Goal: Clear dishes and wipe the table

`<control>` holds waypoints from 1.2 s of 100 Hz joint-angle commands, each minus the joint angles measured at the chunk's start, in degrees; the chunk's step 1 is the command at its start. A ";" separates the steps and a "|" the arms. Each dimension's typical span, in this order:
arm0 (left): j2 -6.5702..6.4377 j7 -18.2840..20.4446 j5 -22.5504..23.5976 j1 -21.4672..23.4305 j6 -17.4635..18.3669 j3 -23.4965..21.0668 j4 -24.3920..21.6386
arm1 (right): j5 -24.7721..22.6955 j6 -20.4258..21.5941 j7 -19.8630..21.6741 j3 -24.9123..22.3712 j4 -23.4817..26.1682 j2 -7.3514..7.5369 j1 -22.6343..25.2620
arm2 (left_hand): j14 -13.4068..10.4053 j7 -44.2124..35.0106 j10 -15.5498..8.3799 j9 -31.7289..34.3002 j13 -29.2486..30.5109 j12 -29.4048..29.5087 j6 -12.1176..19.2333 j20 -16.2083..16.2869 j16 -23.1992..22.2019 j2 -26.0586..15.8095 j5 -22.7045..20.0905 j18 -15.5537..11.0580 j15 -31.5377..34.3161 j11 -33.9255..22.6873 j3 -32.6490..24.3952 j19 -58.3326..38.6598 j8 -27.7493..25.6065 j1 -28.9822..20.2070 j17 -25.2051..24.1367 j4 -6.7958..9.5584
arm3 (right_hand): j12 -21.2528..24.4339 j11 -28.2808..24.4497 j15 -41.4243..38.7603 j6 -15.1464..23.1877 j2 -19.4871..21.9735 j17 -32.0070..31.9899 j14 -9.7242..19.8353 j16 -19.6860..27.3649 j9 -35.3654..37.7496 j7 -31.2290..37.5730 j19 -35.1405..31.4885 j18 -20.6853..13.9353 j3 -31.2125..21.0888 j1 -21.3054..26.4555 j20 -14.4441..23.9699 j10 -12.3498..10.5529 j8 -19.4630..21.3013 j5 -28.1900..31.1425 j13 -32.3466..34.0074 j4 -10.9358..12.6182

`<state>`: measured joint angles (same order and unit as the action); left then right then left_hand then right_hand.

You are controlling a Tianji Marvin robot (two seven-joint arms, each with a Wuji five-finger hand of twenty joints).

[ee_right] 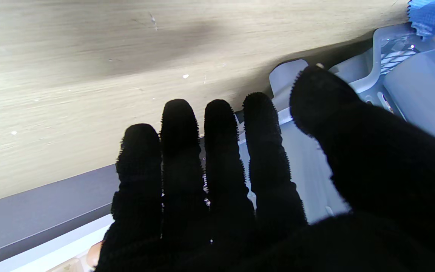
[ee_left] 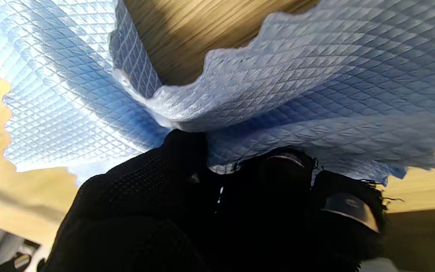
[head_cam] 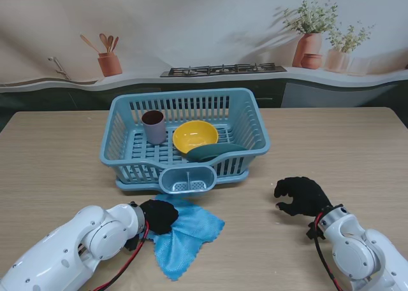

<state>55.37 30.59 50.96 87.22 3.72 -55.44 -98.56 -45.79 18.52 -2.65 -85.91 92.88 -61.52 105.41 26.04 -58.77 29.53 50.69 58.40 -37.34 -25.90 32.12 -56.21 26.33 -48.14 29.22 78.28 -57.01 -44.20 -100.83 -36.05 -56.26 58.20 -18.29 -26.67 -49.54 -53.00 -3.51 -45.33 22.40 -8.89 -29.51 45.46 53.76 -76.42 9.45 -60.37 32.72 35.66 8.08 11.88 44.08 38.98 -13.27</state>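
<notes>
Wiping stage: 3 dishes sit in the basket (head_cam: 252,122).
Left hand (head_cam: 158,216) grips the blue cloth (head_cam: 188,237); right hand (head_cam: 303,195) empty, fingers apart.

A pale blue dish rack (head_cam: 245,122) sits mid-tabletop (head_cam: 331,151), holding a mauve cup (head_cam: 153,126), a yellow bowl (head_cam: 195,137) and a dark green dish (head_cam: 213,152). Near it, the left robot hand (head_cam: 157,216) grips a rumpled blue cloth (head_cam: 188,237); the right robot hand (head_cam: 301,195) hovers loosely curled, holding nothing.
</notes>
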 commanded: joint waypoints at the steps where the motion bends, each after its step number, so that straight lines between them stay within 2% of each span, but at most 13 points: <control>1: -0.30 3.43 -1.54 0.17 -1.96 3.30 3.66 | 0.02 0.03 0.71 0.00 0.25 -0.13 0.44 | -1.42 -3.16 0.28 -0.10 3.77 0.15 13.55 -1.45 -0.07 -1.29 3.96 -7.85 5.99 -2.38 3.61 -14.37 -1.73 -10.11 2.93 7.96 | 0.42 0.35 0.34 0.08 0.87 -0.39 -0.96 0.10 0.45 0.59 -0.42 0.33 0.92 1.17 0.40 0.25 -0.48 -0.06 0.05 -0.95; 8: -0.58 5.04 -3.11 -1.27 -4.10 5.13 3.87 | 0.03 0.07 0.68 -0.06 0.28 -0.14 0.48 | -3.55 -4.45 0.38 -1.05 4.65 -2.07 14.28 -1.87 -0.80 -3.69 5.86 -11.51 10.31 -5.27 7.72 -16.79 -4.71 -11.17 3.26 8.70 | 0.42 0.36 0.32 0.05 0.92 -0.39 -0.99 0.10 0.43 0.57 -0.43 0.33 0.91 1.11 0.42 0.29 -0.49 -0.07 0.07 -0.94; 14: -0.88 6.84 -3.35 -1.85 -5.66 5.86 3.62 | 0.05 0.11 0.67 -0.10 0.34 -0.15 0.50 | -4.31 -5.21 0.21 -1.18 5.14 -3.18 14.20 -1.16 -1.12 -4.66 6.74 -13.18 12.45 -6.60 9.88 -18.04 -6.07 -11.56 3.48 8.96 | 0.42 0.36 0.32 0.02 0.90 -0.37 -0.99 0.10 0.45 0.58 -0.46 0.48 0.91 1.12 0.44 0.21 -0.49 -0.07 0.04 -0.93; 21: -1.43 10.70 -2.63 -1.79 -7.67 5.63 2.51 | 0.03 0.16 0.69 -0.11 0.38 -0.14 0.50 | -4.93 -5.40 0.14 -1.08 5.51 -3.59 14.02 -0.67 -1.05 -5.18 6.90 -14.20 13.17 -6.96 10.73 -18.52 -6.52 -11.57 3.58 9.00 | 0.41 0.36 0.32 0.07 0.88 -0.37 -0.95 0.10 0.42 0.59 -0.46 0.47 0.93 1.11 0.44 0.23 -0.49 -0.06 0.07 -0.94; 27: -1.64 12.70 -1.19 -0.76 -8.87 4.39 1.41 | 0.05 0.16 0.74 -0.11 0.42 -0.13 0.54 | -4.54 -4.99 0.40 -1.43 5.13 -3.88 13.65 -0.55 -1.02 -5.59 7.08 -13.63 13.28 -6.72 11.99 -18.23 -6.98 -12.33 3.54 9.44 | 0.42 0.36 0.32 0.04 0.93 -0.40 -1.00 0.10 0.43 0.60 -0.45 0.51 0.92 1.09 0.45 0.32 -0.49 -0.06 0.09 -0.94; 40: -0.70 10.32 4.85 5.37 -6.96 -2.77 0.24 | 0.03 -0.02 0.81 -0.07 0.53 -0.13 0.65 | -4.03 -4.60 0.73 -1.41 4.91 -3.91 12.99 -0.54 -0.99 -5.27 6.75 -13.21 13.13 -6.48 12.14 -17.99 -6.93 -12.75 3.44 9.70 | 0.41 0.35 0.34 0.04 0.94 -0.43 -1.01 0.10 0.43 0.60 -0.44 0.46 0.91 1.13 0.45 0.29 -0.50 -0.07 0.02 -0.93; 56: 0.76 4.48 12.19 14.31 -5.24 -12.24 -2.64 | -0.16 -0.02 0.97 -0.11 0.73 -0.09 0.67 | -3.20 -3.88 1.27 -1.48 4.35 -3.91 12.57 -0.75 -1.00 -5.24 6.45 -11.67 12.54 -5.88 12.07 -17.24 -6.93 -12.93 3.29 9.92 | 0.42 0.36 0.32 0.03 0.88 -0.42 -0.95 0.10 0.40 0.56 -0.45 0.45 0.87 1.11 0.46 0.32 -0.50 -0.09 0.04 -0.90; 63: 1.38 0.70 15.16 17.51 -5.07 -15.39 -3.08 | -0.24 -0.03 0.97 -0.08 0.75 -0.08 0.65 | -2.92 -3.54 1.50 -1.58 4.09 -3.97 12.28 -0.99 -0.95 -5.27 6.37 -10.79 12.07 -5.74 12.16 -16.77 -6.99 -13.12 3.24 10.00 | 0.42 0.36 0.35 0.09 0.92 -0.39 -0.98 0.10 0.39 0.56 -0.45 0.45 0.86 1.11 0.47 0.22 -0.50 -0.12 0.00 -0.91; 78: 2.35 -7.60 17.87 22.00 -5.93 -19.54 -2.52 | -0.35 -0.20 1.04 0.00 0.84 -0.06 0.68 | -2.50 -3.17 1.66 -1.77 3.67 -3.98 11.93 -1.19 -0.95 -5.37 6.31 -10.14 11.83 -5.63 12.34 -16.42 -7.02 -13.38 3.16 10.15 | 0.41 0.34 0.33 0.09 0.84 -0.44 -0.96 0.10 0.41 0.63 -0.43 0.39 0.87 1.19 0.46 0.24 -0.50 -0.15 0.00 -0.93; 89: 2.70 -11.42 17.92 23.19 -6.24 -20.48 -1.80 | -0.40 -0.29 1.08 0.11 0.79 -0.05 0.60 | -2.42 -2.85 1.89 -1.78 3.45 -3.93 11.77 -1.40 -0.92 -5.29 6.20 -9.61 11.64 -5.54 12.63 -16.10 -7.02 -13.58 3.09 10.27 | 0.41 0.33 0.32 0.00 0.85 -0.43 -0.95 0.09 0.38 0.61 -0.42 0.32 0.80 1.25 0.45 0.20 -0.53 -0.20 0.00 -0.91; 96: 2.73 -11.58 17.34 23.04 -6.66 -20.06 -1.56 | -0.40 -0.39 1.07 0.16 0.80 -0.05 0.60 | -2.39 -2.67 1.98 -1.69 3.47 -3.85 11.54 -1.51 -0.90 -5.11 6.13 -9.33 11.57 -5.49 12.63 -15.93 -6.94 -13.67 3.06 10.32 | 0.42 0.34 0.31 0.00 0.86 -0.41 -1.05 0.09 0.37 0.63 -0.45 0.41 0.83 1.24 0.46 0.26 -0.53 -0.18 0.01 -0.93; 105: 2.58 -9.83 15.43 21.89 -7.82 -18.48 -1.54 | -0.49 -0.45 1.05 0.18 0.77 -0.05 0.60 | -2.31 -2.59 2.13 -1.54 3.56 -3.76 11.34 -1.56 -0.81 -4.96 5.91 -9.03 11.39 -5.43 12.52 -15.92 -6.89 -13.71 3.07 10.36 | 0.42 0.32 0.31 0.05 0.80 -0.40 -1.01 0.09 0.40 0.65 -0.45 0.42 0.80 1.28 0.46 0.39 -0.53 -0.17 0.03 -0.91; 120: 1.97 -3.48 10.97 18.61 -10.04 -14.60 -2.14 | -0.51 -0.43 0.96 0.10 0.83 -0.06 0.72 | -2.29 -2.56 2.17 -1.39 3.93 -3.72 11.29 -1.50 -0.67 -4.76 5.80 -9.02 11.29 -5.44 12.27 -16.09 -6.90 -13.64 3.13 10.34 | 0.42 0.31 0.31 0.02 0.84 -0.45 -0.95 0.09 0.39 0.65 -0.45 0.34 0.79 1.24 0.45 0.26 -0.56 -0.20 0.02 -0.92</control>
<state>57.36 22.36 63.47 105.54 -5.91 -73.11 -104.49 -45.98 18.05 -2.40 -85.85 93.37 -61.53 105.73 22.11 -59.91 27.06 49.97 59.76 -39.92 -27.08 31.49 -56.31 13.88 -41.02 24.34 86.78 -62.21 -34.76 -101.25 -45.18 -59.53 59.35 -15.19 -26.67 -49.54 -53.00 -3.51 -45.33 22.39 -8.89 -29.51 45.46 53.88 -76.42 9.46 -60.37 32.72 35.66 8.08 11.80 44.08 38.98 -13.27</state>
